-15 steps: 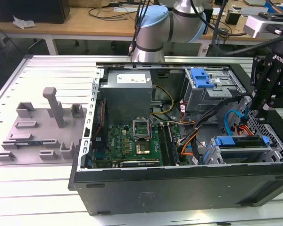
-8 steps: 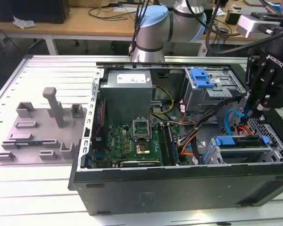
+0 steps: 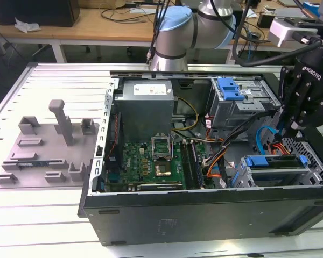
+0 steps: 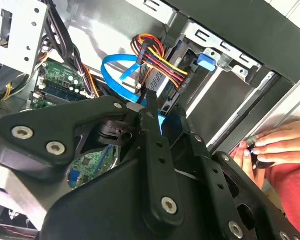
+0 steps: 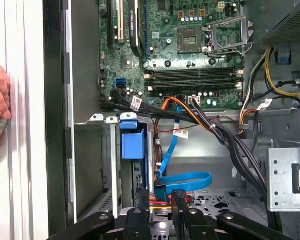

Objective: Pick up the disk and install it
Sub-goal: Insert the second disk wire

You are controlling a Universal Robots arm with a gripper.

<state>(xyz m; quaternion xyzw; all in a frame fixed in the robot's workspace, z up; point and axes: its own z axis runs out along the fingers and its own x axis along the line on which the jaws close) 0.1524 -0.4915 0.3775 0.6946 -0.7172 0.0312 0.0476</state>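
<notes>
The disk point(image 3: 274, 162), silver-grey with a blue carrier frame, sits slotted in the lower drive cage at the exterior view's right of the open computer case point(image 3: 204, 215). In the first wrist view its blue carrier end point(image 5: 131, 140) shows in the cage. My gripper point(image 3: 289, 131) hangs just above the back of that cage. In both wrist views its fingers point(image 5: 179, 199) stand part open, astride the plug of a blue flat data cable point(image 5: 187, 181) beside the disk's rear. A bundle of red, yellow and black power wires point(image 4: 157, 52) runs to the disk there.
A second blue carrier point(image 3: 230, 88) sits in the upper bay. The motherboard point(image 3: 151, 161) and cable bundles fill the case floor. A grey fixture plate point(image 3: 43, 153) with a post lies at the exterior view's left. A person's hand point(image 4: 270, 145) rests outside the case wall.
</notes>
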